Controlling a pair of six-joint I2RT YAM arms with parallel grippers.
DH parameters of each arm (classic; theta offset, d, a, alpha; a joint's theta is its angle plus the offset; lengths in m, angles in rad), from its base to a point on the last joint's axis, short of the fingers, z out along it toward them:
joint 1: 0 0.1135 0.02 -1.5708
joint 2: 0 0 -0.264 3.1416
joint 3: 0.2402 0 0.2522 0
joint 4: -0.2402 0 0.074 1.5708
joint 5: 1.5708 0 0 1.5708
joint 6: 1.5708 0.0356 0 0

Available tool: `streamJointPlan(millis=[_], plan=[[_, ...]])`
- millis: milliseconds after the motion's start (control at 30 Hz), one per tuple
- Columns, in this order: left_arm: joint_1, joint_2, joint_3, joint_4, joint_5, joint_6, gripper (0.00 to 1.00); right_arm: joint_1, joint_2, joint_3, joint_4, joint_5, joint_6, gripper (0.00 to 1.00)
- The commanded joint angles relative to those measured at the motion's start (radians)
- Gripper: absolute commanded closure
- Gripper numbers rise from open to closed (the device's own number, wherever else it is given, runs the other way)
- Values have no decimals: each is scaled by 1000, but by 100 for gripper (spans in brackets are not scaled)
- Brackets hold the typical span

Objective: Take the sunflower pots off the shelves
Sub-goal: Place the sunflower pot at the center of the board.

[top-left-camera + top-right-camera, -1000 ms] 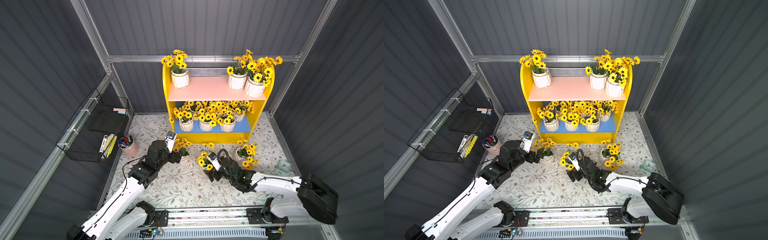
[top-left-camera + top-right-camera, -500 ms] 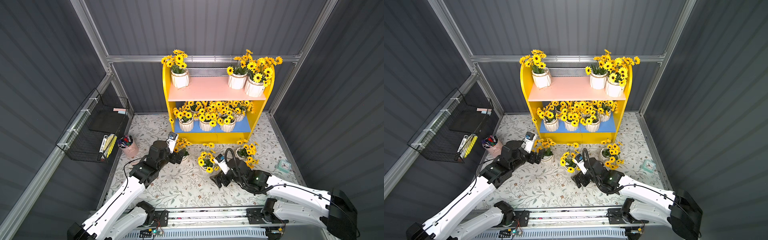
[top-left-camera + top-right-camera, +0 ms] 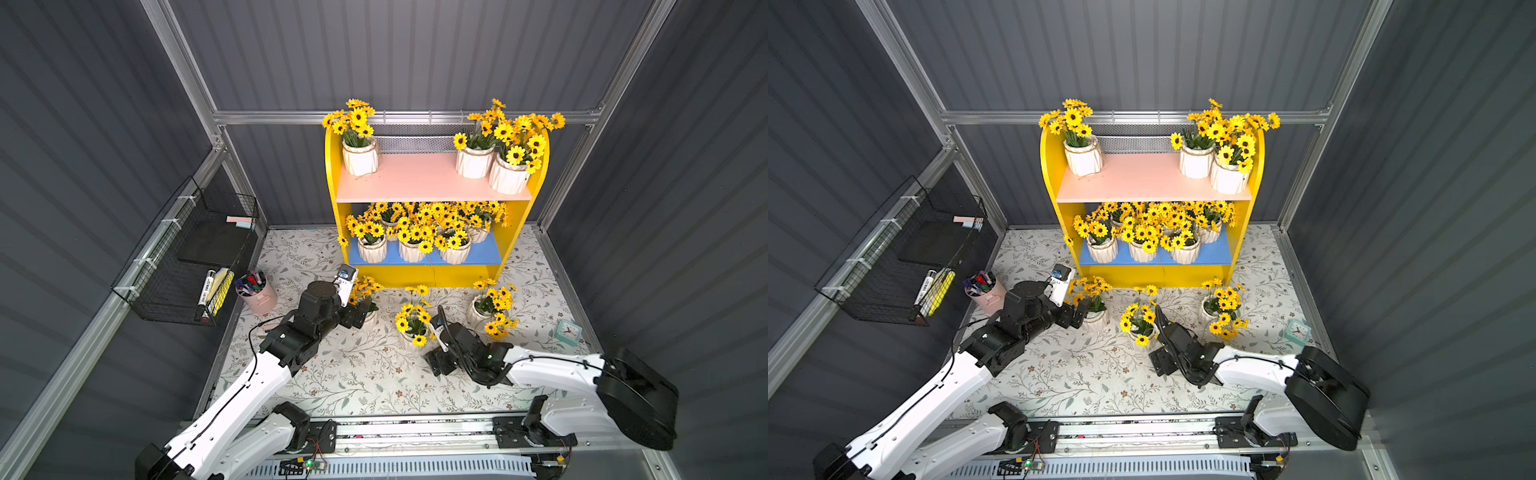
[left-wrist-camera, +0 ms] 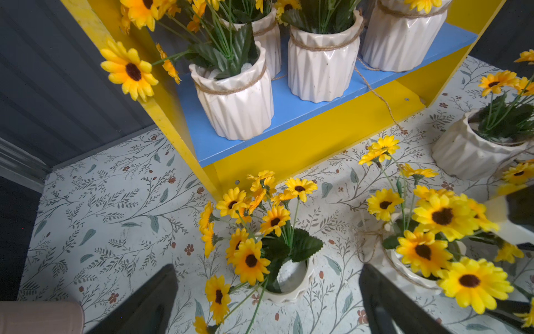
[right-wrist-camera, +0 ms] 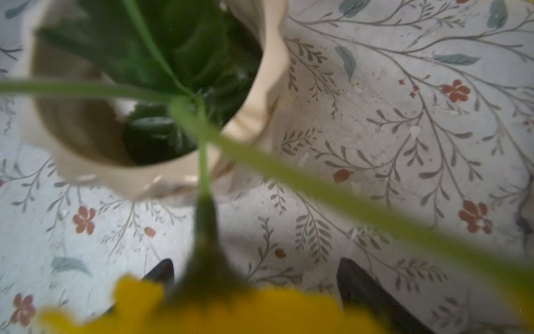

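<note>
The left gripper held its jaws wide apart with a sunflower pot between them on the tabletop, untouched. The right gripper had its jaws equally wide and empty, with a second pot just ahead. Only the top views showed the shelves whole, their pink board at upper centre carrying three pots.

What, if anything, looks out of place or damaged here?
A loose strand of twine trails from the pots on the blue board, over its edge and down the yellow front to the floor. Every pot in view seems upright; nothing looks spilled.
</note>
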Motion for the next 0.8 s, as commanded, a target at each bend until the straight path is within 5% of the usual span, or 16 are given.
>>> streamJointPlan(millis=[0,367,567,767], plan=[[-8,5,14,-9,-16,20,0,-17,78,59,137,76,-8,11],[-9,4,9,-1,-26,32,1,-53,300,231,234,30,-141,17],[-10,19,15,-4,-15,38,1,-53,283,240,224,-53,-154,18],[-9,63,86,-51,-29,7,0,-52,167,210,35,-64,-148,7]])
